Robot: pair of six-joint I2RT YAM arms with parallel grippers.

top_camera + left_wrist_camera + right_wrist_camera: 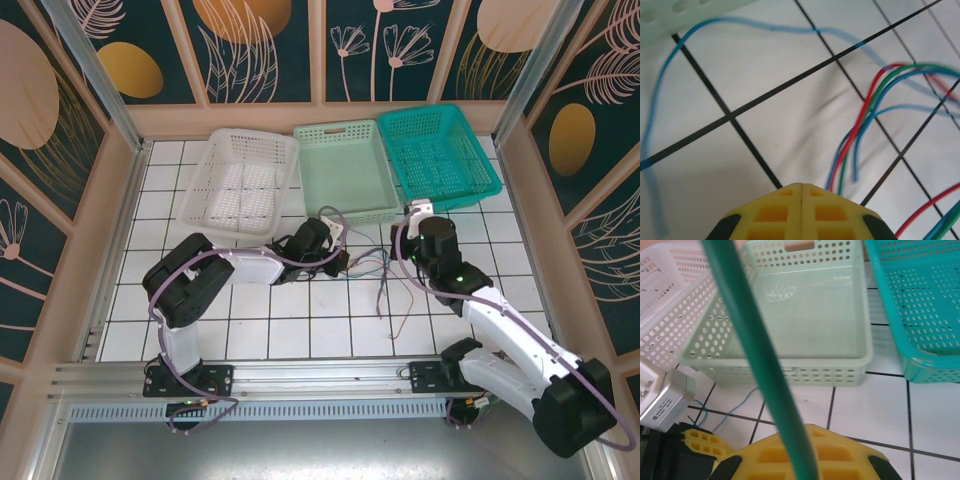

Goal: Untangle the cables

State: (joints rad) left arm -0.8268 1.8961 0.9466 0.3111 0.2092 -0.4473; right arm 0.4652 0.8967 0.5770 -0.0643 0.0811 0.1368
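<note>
The cables [368, 262] lie in a loose bunch on the white tiles between my two grippers, and a dark strand [384, 298] trails toward the near edge. My left gripper [801, 187] is shut with its yellow jaws pressed flat together. Nothing shows in their seam. Red [867, 110], green [880, 95] and blue [875, 120] cables run down just right of its tip, and a pale blue cable [740, 22] arcs across the tiles beyond. My right gripper [807, 435] is shut on a green cable [755, 350], which rises from its jaws. From above, the left gripper [335, 256] and right gripper [405, 246] face each other.
Three baskets stand along the back: white [240, 185], pale green [345, 170] and teal [437, 155]. The pale green basket [790, 367] sits close in front of my right gripper. The left arm's grey wrist box [665, 397] is at its left.
</note>
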